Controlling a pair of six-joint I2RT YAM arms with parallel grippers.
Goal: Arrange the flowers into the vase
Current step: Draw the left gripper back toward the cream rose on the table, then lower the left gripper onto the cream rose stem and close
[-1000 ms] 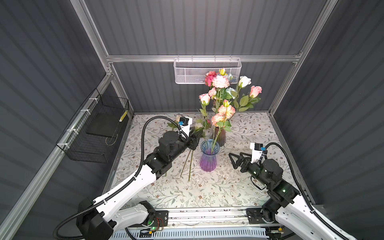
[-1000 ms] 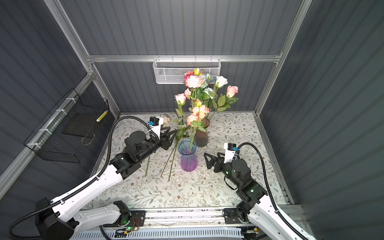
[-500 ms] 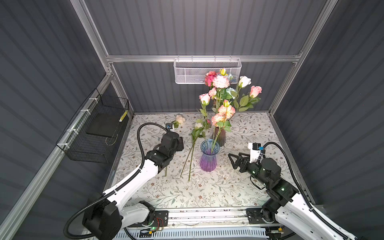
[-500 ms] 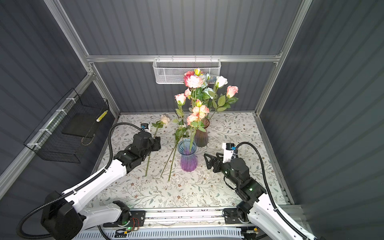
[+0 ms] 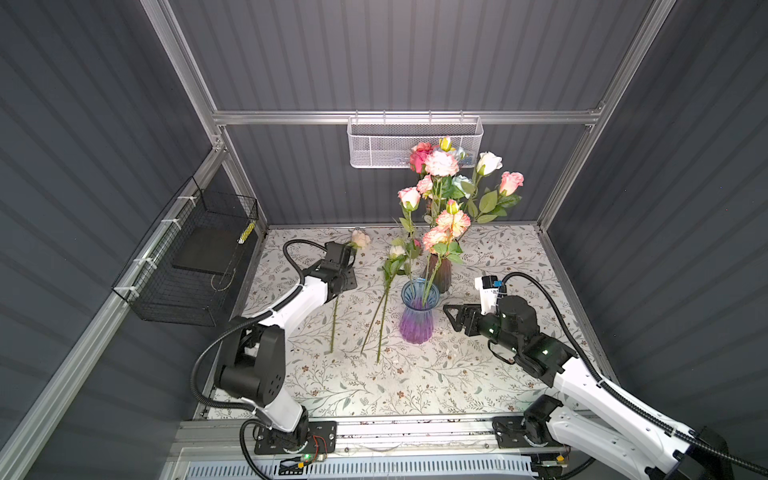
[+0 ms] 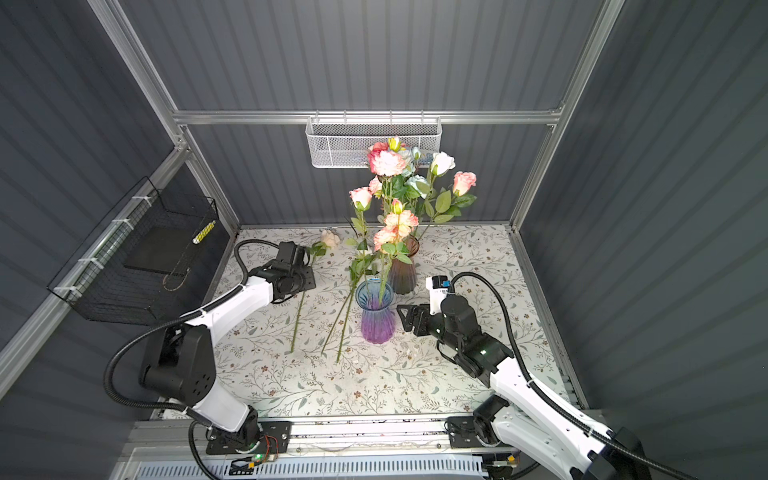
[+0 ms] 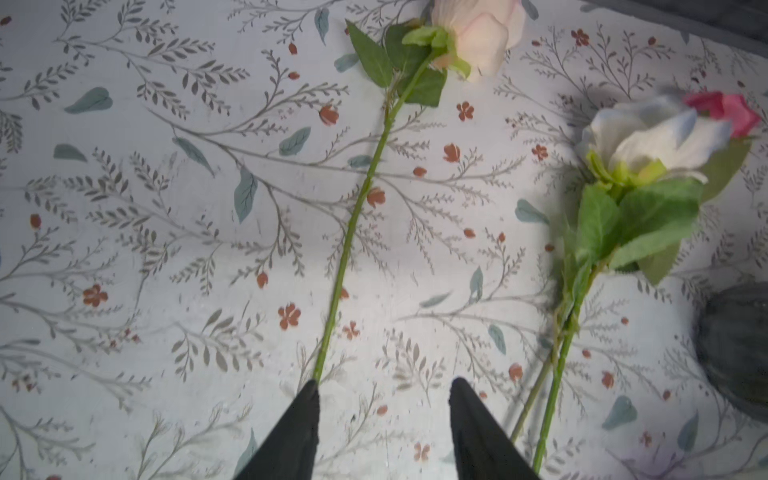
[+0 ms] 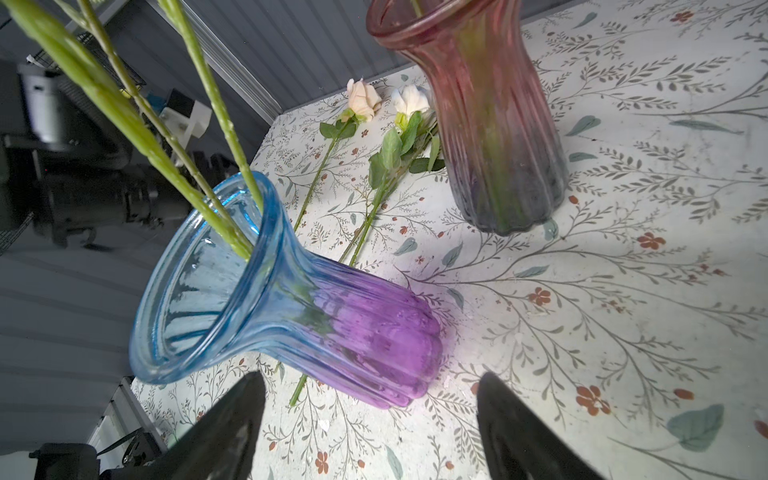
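The left gripper (image 7: 384, 382) sits low over the floral-print table (image 7: 124, 257) with its jaws partly apart and nothing between them. The thin green stem of the peach rose (image 7: 478, 33) runs past the tip of 1 finger rather than through the gap. To pick it up well, I judge the gripper should shift sideways until the stem is centred. It should then close gently on the bare stretch nearer than the leaves, since so slim a stem could roll or slip. 2 more flowers, a white-blue rose (image 7: 652, 137) and a pink bud (image 7: 723, 110), lie just to the right with their stems crossing, so room there is tight. To the left is bare tabletop. Further right stands the blue-and-purple vase (image 5: 417, 311), holding 3 stems, with the dark red vase (image 5: 440, 270) and its fuller bunch just beyond. The right gripper (image 5: 449, 319) hovers wide and empty just right of the blue-and-purple vase, not touching it, so the mouth looks best approached from above and left.
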